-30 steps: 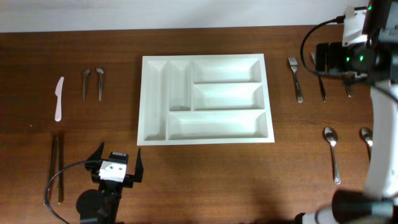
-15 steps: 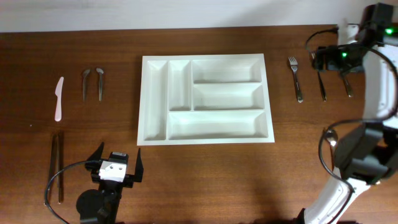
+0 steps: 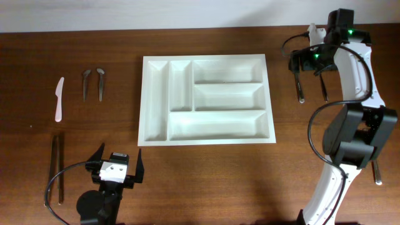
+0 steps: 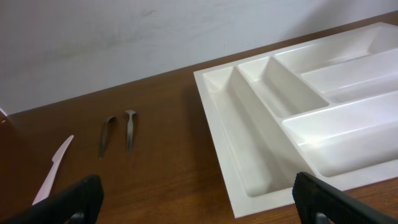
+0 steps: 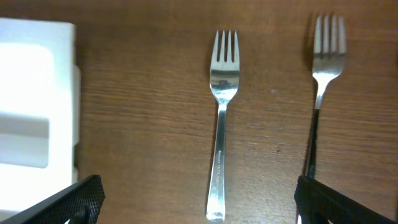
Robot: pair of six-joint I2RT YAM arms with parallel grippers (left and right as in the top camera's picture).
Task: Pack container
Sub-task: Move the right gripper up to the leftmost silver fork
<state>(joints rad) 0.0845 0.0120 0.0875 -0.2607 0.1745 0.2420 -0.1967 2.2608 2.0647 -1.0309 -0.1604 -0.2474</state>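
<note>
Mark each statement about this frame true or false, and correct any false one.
1. Every compartment of the container is empty. True.
2. The right hand is shut on cutlery. False: it is open and holds nothing, above a fork and a second fork lying on the table.
3. A white knife lies on the table left of the container. True.
4. The left hand is shut on a spoon. False: it is open and empty.

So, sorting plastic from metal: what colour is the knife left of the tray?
The knife is white; the overhead view shows it best.
</note>
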